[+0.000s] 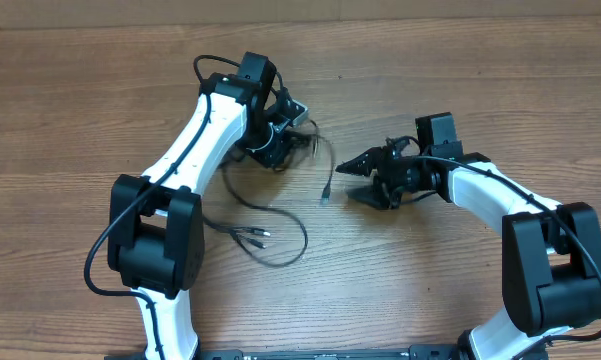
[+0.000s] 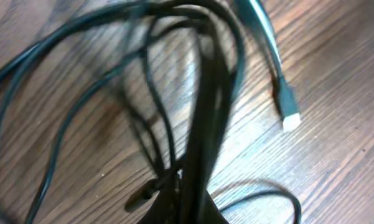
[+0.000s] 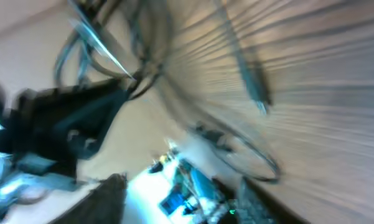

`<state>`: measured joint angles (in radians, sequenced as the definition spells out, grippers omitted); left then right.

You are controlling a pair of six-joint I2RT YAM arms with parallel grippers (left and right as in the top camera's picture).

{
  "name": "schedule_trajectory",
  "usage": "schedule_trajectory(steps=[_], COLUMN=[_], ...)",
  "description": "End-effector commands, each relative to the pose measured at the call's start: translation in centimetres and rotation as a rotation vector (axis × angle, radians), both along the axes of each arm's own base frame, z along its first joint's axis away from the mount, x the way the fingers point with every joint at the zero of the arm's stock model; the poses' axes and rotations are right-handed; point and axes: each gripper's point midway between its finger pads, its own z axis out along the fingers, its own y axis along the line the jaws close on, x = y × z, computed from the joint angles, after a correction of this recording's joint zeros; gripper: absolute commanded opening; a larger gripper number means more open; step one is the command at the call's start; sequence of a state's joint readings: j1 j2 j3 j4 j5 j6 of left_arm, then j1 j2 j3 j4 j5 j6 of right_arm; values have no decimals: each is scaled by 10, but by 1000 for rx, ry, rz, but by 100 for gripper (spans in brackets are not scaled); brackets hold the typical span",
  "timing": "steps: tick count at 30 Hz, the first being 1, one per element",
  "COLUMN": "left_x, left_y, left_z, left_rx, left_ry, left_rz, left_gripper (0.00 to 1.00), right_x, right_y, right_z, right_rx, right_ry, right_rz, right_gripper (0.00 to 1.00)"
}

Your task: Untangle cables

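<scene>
Surface: wood-grain table (image 1: 460,90) is stretching across the whole overhead view, with one arm reaching in from each lower corner.
Cables: the thin black cables (image 1: 300,138) are lying left of centre, gathering at the left arm's tip and trailing down into a wide loop (image 1: 304,238) nearer the arm bases.
Left gripper: the left gripper (image 1: 276,140) is sitting clamped tight where the cords gather. In its wrist view several strands (image 2: 205,124) are converging into the dark pinch at the bottom edge, so it is reading as gripping the cables.
Right gripper: the right gripper (image 1: 346,168) is pointing left toward that gathering, apart from it and touching no cord that I can make out. Its wrist view is smearing badly, and I cannot tell whether its jaws are parted or closed.
Loose ends: one light-tipped plug (image 1: 325,196) is lying free between the two grippers. A pair of small plugs (image 1: 256,237) is resting inside the lower loop.
Done so far: judging by the layout, some ends are already lying clear, and the lower loop is looking open rather than knotted.
Left to do: strands are crossing and overlapping at the left gripper, so the main separating is looking unfinished. I am judging the task as somewhere in its early-to-middle part.
Uncertain: how many separate cords are making up the gathering is not showing.
</scene>
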<state>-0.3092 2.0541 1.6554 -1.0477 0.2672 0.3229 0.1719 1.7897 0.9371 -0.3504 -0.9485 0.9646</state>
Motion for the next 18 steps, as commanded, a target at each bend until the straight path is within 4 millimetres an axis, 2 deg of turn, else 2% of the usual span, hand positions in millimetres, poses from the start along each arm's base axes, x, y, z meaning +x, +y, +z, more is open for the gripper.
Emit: schedule_trajectory(steps=[1, 5, 9, 13, 18], left_x=[2, 1, -4, -15, -31], left_y=[4, 2, -12, -40, -70], left_z=[-1, 0, 5, 18, 30], left_rx=[8, -8, -94, -262, -375], left_ry=[8, 16, 45, 103, 152], left_rz=[33, 45, 33, 4, -47], left_gripper=[4, 4, 4, 4, 4], right_x=[6, 3, 5, 10, 18], right_y=[-18, -14, -6, -2, 5], right_z=[-20, -17, -7, -3, 3], right_rx=[-165, -141, -78, -67, -52], right_ry=[10, -9, -46, -86, -146], right_rz=[-66, -30, -1, 5, 10], right_gripper=[72, 76, 75, 76, 75])
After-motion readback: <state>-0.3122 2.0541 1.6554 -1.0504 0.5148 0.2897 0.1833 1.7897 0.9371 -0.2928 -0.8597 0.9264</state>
